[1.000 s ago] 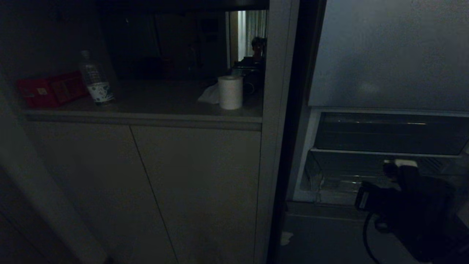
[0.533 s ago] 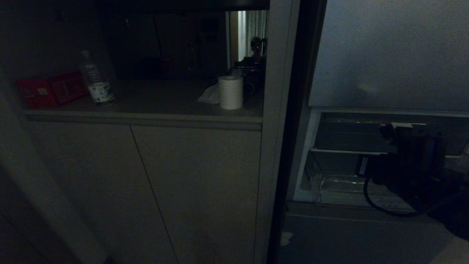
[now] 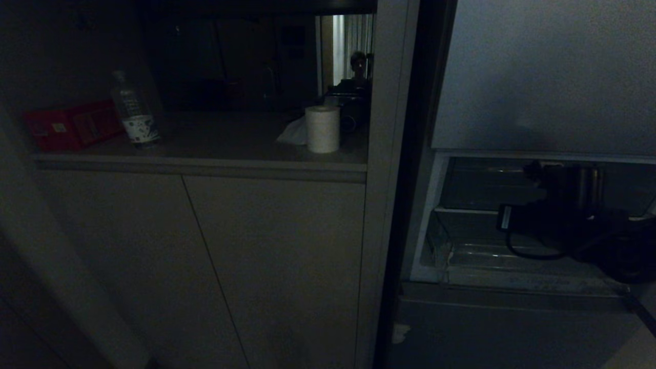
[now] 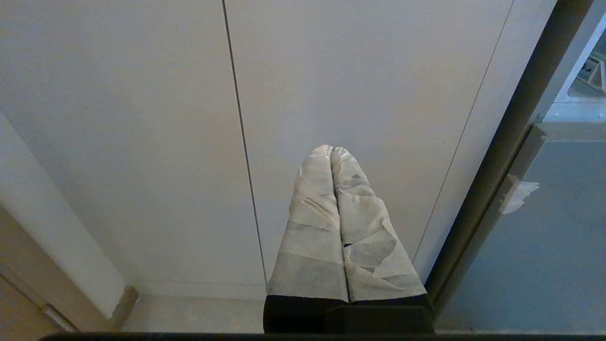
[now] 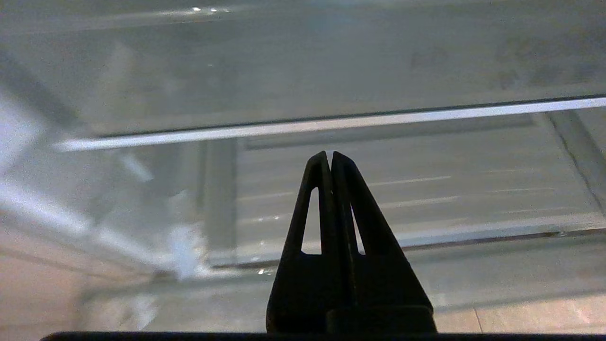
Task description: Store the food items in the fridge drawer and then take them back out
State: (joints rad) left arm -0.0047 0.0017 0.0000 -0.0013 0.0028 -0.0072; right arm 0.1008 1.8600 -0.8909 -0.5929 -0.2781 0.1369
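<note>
The fridge drawer (image 3: 476, 256) is a clear bin with a ribbed floor in the fridge's open middle section, at the right of the head view. Nothing lies on the part of its floor (image 5: 450, 189) that shows. The food items are out of view. My right gripper (image 3: 538, 166) hangs over the drawer at the height of the flat shelf above it and points into the fridge. In the right wrist view the right gripper (image 5: 329, 154) is shut and holds nothing. My left gripper (image 4: 331, 149), with taped fingers, is shut, empty and parked facing the cabinet doors.
The shelf's pale front edge (image 5: 331, 124) crosses just beyond my right fingertips. A counter (image 3: 205, 166) to the left carries flat red packs (image 3: 72, 125), a water bottle (image 3: 134, 110) and a paper roll (image 3: 322, 129). A person (image 3: 359, 64) shows far behind.
My right arm has risen a little from in front of the drawer to the height of the shelf above it and turned slightly. Its gripper has stayed shut.
</note>
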